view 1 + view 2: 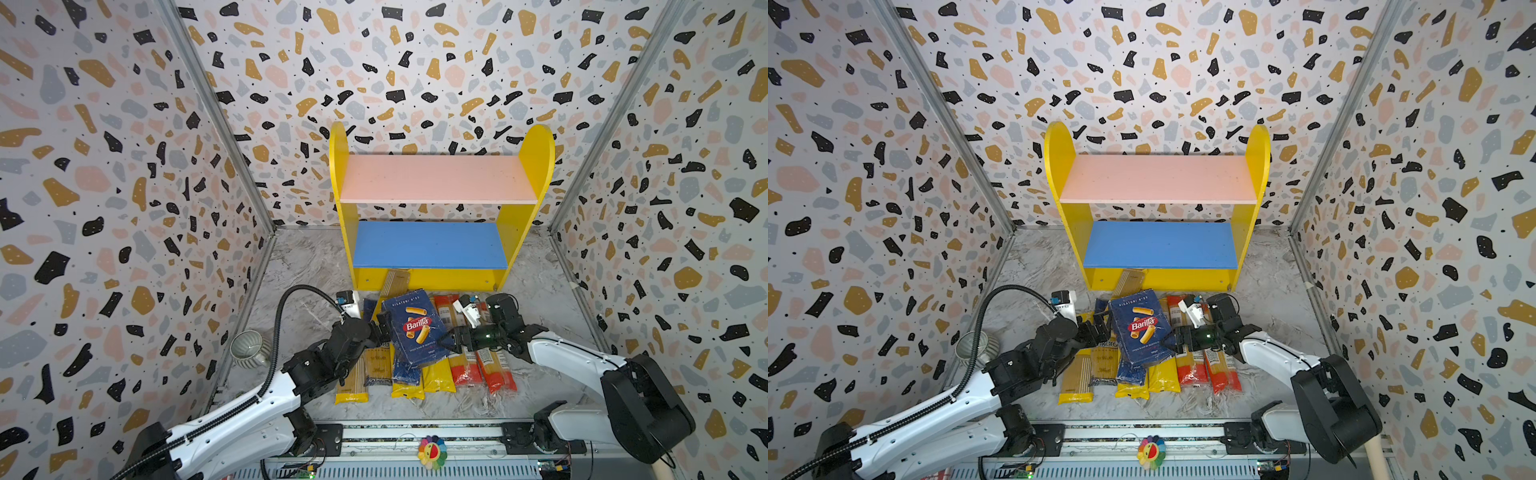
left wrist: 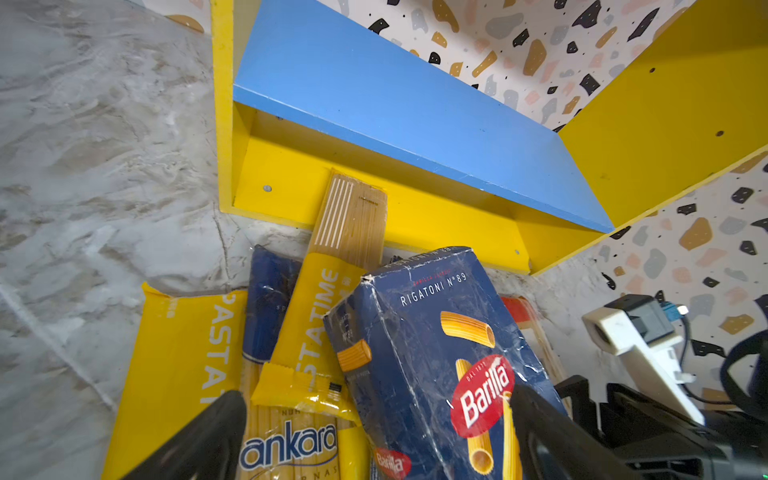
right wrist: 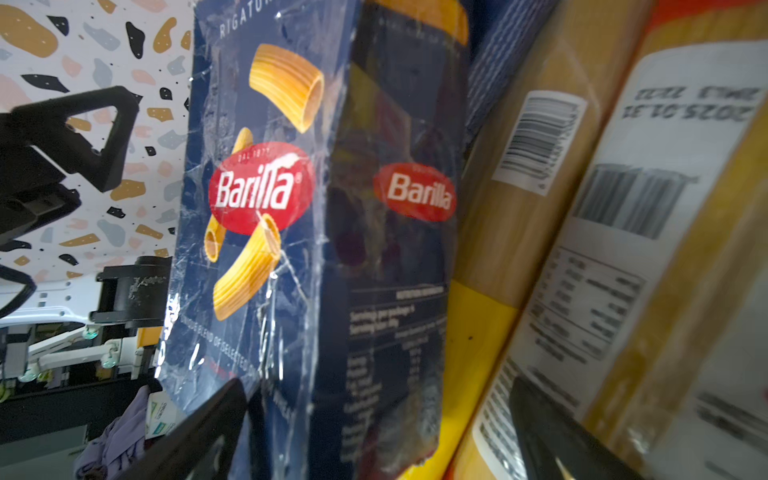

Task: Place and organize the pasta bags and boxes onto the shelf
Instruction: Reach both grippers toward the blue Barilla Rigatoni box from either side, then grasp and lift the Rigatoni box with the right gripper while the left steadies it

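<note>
The wide rigatoni box [image 1: 417, 328] lies tilted on the heap of spaghetti bags [image 1: 465, 368], between the left claw [image 1: 383, 329] and the right claw [image 1: 445, 341]. Both are spread open and hold nothing. It looks a stiff, light carton with slick film, best pinched across its thin sides at mid-length. The shelf [image 1: 536, 174] stands beyond both claws.

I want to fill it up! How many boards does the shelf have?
2: the pink board up top, the blue board below it. None look hidden.
</note>
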Available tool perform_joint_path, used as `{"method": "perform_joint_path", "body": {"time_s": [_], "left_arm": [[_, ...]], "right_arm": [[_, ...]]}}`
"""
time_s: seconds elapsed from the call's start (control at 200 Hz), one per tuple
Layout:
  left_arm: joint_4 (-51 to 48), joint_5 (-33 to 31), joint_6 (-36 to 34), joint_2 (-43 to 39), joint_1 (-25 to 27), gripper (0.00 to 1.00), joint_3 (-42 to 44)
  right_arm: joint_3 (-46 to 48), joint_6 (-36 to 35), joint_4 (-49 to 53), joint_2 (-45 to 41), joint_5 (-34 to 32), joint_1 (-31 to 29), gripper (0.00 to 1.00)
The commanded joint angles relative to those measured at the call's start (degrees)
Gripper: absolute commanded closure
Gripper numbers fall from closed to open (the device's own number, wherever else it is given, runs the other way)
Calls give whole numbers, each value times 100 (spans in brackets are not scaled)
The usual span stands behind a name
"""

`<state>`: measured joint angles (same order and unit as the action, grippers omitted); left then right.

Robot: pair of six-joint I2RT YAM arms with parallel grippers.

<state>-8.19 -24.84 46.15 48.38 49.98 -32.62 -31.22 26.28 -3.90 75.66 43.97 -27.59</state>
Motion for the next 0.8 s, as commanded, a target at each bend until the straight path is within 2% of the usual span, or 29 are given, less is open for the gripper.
{"method": "perform_joint_path", "body": {"time_s": [0.0,0.09,0.36,0.576,0.796], "left_arm": [[161,339,126,270,21,0,17],[156,616,96,625,23,1,1],[434,516,276,827,28,1,310],[574,447,179,1291,28,1,224],[825,694,54,1877,27,1,-26]], "right_arm": [[-15,186,-349,124,214,-155,1],[-36,252,-525,323,326,-243,1],[-24,533,-1067,601,636,-290,0],[-113,629,-1232,753,861,-290,6],[-104,874,-1627,923,1151,-290,12]]}}
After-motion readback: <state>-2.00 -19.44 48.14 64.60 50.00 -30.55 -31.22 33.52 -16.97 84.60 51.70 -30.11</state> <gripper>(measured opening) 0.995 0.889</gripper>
